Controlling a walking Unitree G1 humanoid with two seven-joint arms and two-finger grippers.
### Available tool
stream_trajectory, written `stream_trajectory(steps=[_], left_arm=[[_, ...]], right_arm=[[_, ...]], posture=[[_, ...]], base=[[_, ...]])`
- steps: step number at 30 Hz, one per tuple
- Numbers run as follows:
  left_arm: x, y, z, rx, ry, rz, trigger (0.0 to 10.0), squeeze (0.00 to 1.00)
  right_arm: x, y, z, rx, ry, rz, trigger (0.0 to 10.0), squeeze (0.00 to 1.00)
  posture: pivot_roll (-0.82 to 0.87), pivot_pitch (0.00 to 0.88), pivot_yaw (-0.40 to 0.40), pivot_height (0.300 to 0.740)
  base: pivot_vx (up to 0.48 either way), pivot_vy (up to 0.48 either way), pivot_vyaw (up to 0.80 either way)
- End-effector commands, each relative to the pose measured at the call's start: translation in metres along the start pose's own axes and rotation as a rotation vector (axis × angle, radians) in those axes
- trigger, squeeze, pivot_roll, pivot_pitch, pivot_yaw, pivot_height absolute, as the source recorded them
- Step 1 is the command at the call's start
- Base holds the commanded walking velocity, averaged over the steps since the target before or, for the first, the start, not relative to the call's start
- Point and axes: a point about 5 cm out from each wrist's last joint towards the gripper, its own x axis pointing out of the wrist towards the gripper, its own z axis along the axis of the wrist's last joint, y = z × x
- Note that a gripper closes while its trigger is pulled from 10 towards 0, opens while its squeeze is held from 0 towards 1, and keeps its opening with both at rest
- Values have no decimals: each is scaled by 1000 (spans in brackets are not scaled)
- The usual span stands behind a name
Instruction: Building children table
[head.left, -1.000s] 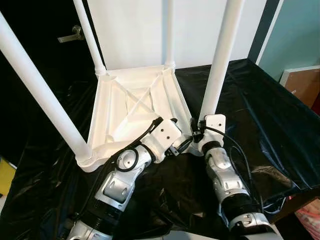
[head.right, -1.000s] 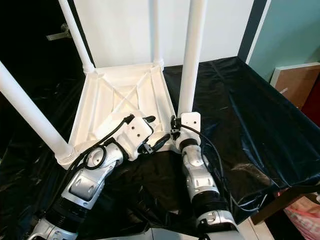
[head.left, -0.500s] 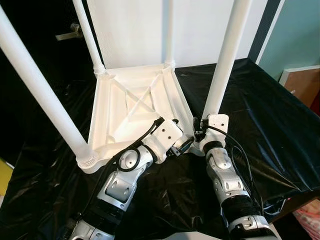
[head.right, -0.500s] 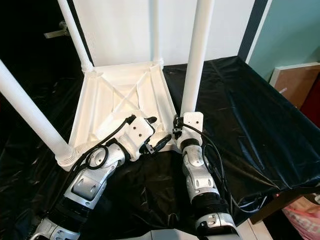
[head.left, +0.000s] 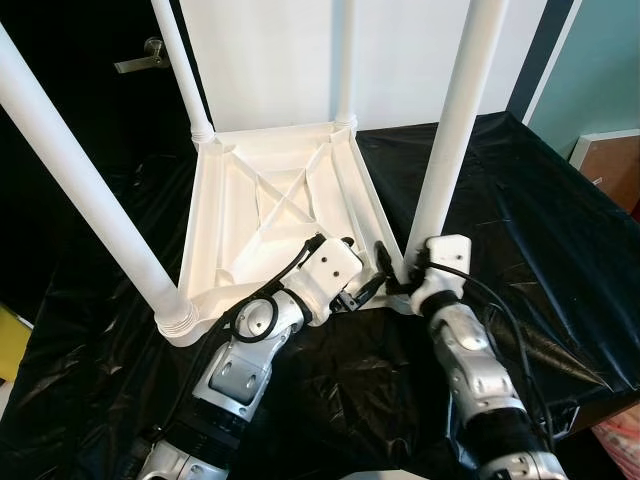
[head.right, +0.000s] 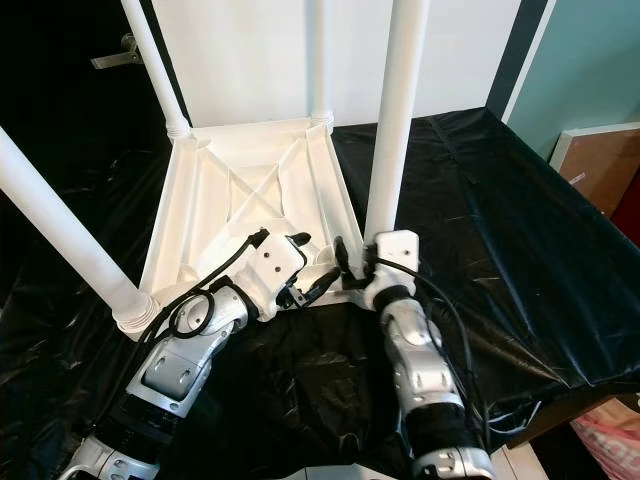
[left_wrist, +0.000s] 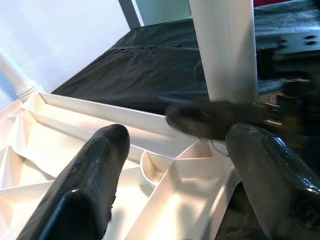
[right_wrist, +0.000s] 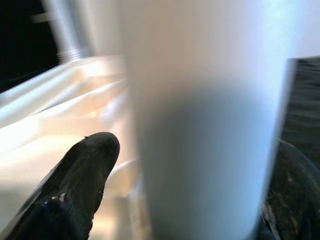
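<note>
While my right gripper (right_wrist: 200, 165) is open around the upright leg (head.left: 455, 130) at the upturned tabletop's (head.left: 270, 215) near corner, my left gripper (left_wrist: 175, 165) waits spread apart just beside that corner's socket.

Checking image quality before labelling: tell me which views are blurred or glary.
Right wrist view: the white plastic table leg is close and out of focus. Left wrist view: a dark smear of motion blur crosses the leg's base. Head views: sharp; soft window glare on the black plastic sheet.
</note>
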Motion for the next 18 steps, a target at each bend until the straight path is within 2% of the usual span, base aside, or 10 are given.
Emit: stream_trajectory(steps=[1,3,4,6,8,9,14,18], left_arm=[[-3,1,-5,2,17,14,10000,0],[-4,1,-6,-1,24,-5,10000,0],[-5,0,-7,-19,31,-24,10000,0],[-5,-1,-7,-32,36,-38,10000,0],[-5,-2,-9,-85,48,-67,10000,0],[-4,-2,-9,-110,54,-86,10000,0],[-3,-4,-7,-137,43,-126,10000,0],[-2,-7,-7,-143,43,-157,10000,0]], right_arm=[[-3,-2,2,9,-10,51,10000,1000],[-6,-10,3,3,4,111,10000,1000],[-6,-14,4,-9,15,153,10000,0],[-6,-16,4,-19,22,184,10000,0],[-3,-20,6,-61,34,244,10000,0],[3,-23,6,-117,50,290,10000,0],[15,-25,9,-121,71,335,10000,0],[18,-25,9,-133,87,383,10000,0]], posture=[[-43,0,20,740],[-47,0,26,740],[-47,0,28,740],[-47,0,28,740],[-52,0,37,740],[-52,0,44,740],[-45,0,43,740],[-40,0,40,740]], base=[[0,0,0],[0,0,0],[0,0,0],[0,0,0],[0,0,0],[0,0,0],[0,0,0],[0,0,0]])
